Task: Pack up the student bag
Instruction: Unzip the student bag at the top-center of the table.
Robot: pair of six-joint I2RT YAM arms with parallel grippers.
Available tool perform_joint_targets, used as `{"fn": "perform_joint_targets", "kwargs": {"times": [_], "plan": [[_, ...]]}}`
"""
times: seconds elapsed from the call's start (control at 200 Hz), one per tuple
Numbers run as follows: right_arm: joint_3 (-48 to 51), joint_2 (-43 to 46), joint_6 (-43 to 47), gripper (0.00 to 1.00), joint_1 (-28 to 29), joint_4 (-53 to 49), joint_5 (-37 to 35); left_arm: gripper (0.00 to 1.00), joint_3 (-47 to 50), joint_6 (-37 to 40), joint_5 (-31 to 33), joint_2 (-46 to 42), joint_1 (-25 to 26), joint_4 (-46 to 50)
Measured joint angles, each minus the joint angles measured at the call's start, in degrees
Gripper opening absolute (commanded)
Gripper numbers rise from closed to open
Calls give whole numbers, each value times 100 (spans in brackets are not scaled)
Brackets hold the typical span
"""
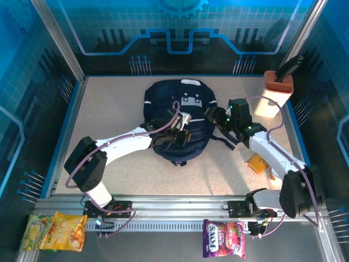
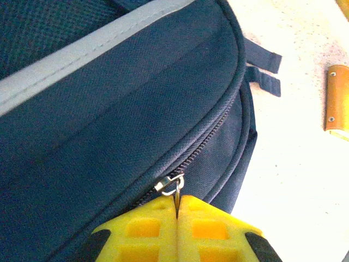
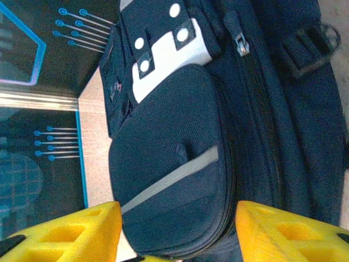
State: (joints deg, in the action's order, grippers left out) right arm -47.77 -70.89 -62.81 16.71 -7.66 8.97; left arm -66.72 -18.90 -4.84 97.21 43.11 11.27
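- Top external: the student bag [image 1: 180, 98] lies flat in the middle of the bench [image 1: 109, 109], at 12 o'clock from the arm bases. The right gripper [image 1: 214, 116] sits at its 3 o'clock edge. The purple packet [image 1: 223, 238] at 6 o'clock bears large white lettering.
- Left wrist: the left gripper [image 2: 177, 210] is clenched on the zipper pull [image 2: 170, 184]. The fabric looks soft and limp, so it is likely to sag, and the pull is the firmest hold.
- Right wrist: the right gripper's jaws stand apart, grasping nothing. No writing is legible on the bag.

Student bag [image 1: 163, 101] centred on table [image 1: 109, 103]
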Motion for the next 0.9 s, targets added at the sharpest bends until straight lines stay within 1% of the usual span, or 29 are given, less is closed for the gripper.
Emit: {"fn": "perform_joint_targets", "kwargs": {"times": [0.135,0.275,0.505,0.66,0.705,0.815,0.9], "plan": [[319,87,-402,49,-2,-9,76,0,-199,0,-68,216,98,2],[428,-79,-673,47,20,76,221,0,-225,-2,-101,284,109,13],[428,-525,-828,37,133,330,304,0,-225,-2,-103,291,109,44],[428,-616,-826,35,153,330,284,0,-225,-2,-103,291,109,48],[426,-616,-820,32,162,321,256,0,-225,-2,-103,291,109,48],[422,-619,-769,21,162,271,195,0,-227,0,-103,291,109,74],[365,-651,-688,16,164,201,177,0,-240,0,-101,291,109,153]]}}
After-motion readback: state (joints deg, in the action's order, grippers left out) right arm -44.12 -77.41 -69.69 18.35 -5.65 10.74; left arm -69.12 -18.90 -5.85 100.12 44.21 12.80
